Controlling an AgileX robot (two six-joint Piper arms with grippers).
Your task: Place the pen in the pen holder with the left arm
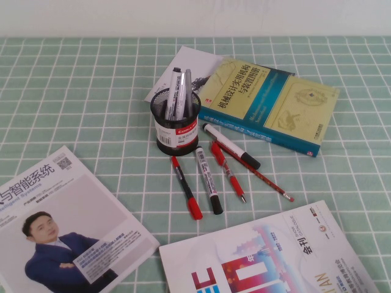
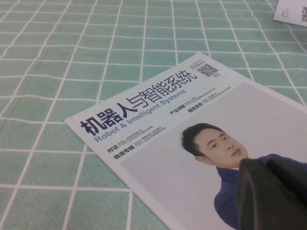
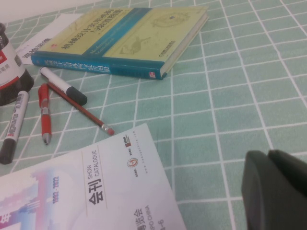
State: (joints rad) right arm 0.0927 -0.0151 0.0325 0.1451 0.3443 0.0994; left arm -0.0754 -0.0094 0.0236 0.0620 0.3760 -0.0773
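The pen [image 1: 185,187], with a black barrel and red cap and end, lies on the green checked cloth just in front of the black mesh pen holder [image 1: 176,125]. The holder stands upright with two grey markers in it; its edge also shows in the right wrist view [image 3: 8,72]. My left gripper [image 2: 266,164] is shut and empty, low over a magazine [image 2: 158,143] at the near left, far from the pen. My right gripper [image 3: 268,155] is shut and empty over bare cloth at the right. Neither arm shows in the high view.
Beside the pen lie a grey-and-black marker [image 1: 208,180], an all-red pen [image 1: 227,172], a white-and-black marker [image 1: 231,146] and a red pencil [image 1: 259,176]. A yellow-and-blue book [image 1: 269,104] lies behind right, a catalogue [image 1: 263,256] in front, and the portrait magazine [image 1: 61,226] at the near left.
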